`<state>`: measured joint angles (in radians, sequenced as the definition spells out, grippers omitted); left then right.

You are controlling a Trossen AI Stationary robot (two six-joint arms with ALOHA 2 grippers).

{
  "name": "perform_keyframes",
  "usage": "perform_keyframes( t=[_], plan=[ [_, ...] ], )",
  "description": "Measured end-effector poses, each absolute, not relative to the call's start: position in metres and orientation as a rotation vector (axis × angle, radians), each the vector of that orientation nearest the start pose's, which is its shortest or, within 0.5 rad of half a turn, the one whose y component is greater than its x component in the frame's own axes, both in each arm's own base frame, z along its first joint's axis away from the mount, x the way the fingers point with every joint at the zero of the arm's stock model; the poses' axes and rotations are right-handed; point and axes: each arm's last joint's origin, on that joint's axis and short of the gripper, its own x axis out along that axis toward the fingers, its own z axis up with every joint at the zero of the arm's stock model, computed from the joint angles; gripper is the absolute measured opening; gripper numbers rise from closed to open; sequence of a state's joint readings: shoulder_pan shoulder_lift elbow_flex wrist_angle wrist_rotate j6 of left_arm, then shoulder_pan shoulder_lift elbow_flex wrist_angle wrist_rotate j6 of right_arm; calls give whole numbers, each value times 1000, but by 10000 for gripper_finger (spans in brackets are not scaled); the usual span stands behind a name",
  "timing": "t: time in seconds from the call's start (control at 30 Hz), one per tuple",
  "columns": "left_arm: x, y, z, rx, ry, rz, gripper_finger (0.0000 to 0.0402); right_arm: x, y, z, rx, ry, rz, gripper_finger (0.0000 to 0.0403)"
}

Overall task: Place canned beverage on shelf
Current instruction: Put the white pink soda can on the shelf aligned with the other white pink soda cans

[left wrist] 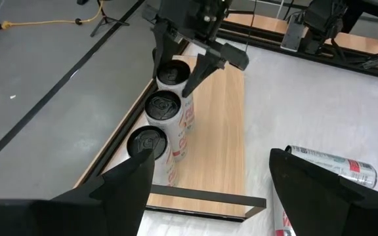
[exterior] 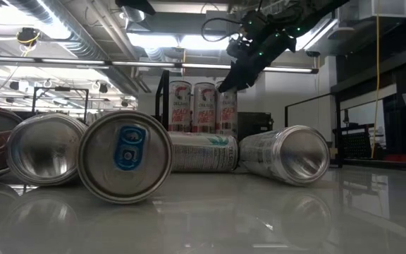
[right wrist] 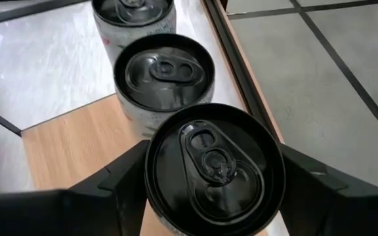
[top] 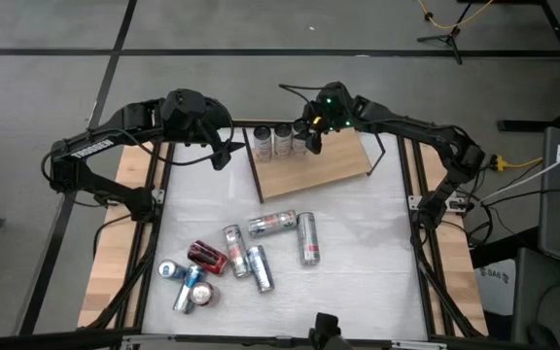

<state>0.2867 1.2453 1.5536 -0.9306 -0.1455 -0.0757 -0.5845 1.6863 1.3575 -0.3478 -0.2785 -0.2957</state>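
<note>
Can in hand: third can (right wrist: 214, 162) stands upright on the shelf (top: 324, 165), at the end of a row of three along the shelf's far edge, black lid up.
Right gripper (top: 311, 134): directly over that can, one finger (right wrist: 107, 190) on each side of its body; whether the pads press the can or stand just clear, I cannot tell.
Row neighbours: middle can (top: 283, 139) just beside the third can; end can (top: 262, 142) beyond it, all upright, white with red print.
Shelf: light wooden board in a thin black wire frame, at the far middle of the table (top: 367, 253), bare board in front of the row.
Left gripper (top: 224, 153): hangs near the shelf's left end, fingers apart, nothing between them.
Loose cans (top: 246, 258): a cluster lying on their sides on the white tabletop nearer the front, well apart from the shelf; a red can (top: 207, 257) among silver ones.
</note>
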Motion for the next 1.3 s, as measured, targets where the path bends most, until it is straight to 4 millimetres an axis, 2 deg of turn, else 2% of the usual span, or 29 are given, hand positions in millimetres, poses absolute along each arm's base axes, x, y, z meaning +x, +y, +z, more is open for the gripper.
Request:
perform_keyframes(
  t=[0.67, 0.9, 1.3],
  plan=[
    [219, 69, 429, -116, 610, 441, 295, 318, -202, 284, -36, 661, -221, 257],
    [219, 69, 429, -116, 610, 441, 295, 318, -202, 273, -40, 651, -223, 257],
    [219, 69, 429, -116, 610, 441, 295, 318, -201, 272, -39, 652, -222, 257]
  ],
)
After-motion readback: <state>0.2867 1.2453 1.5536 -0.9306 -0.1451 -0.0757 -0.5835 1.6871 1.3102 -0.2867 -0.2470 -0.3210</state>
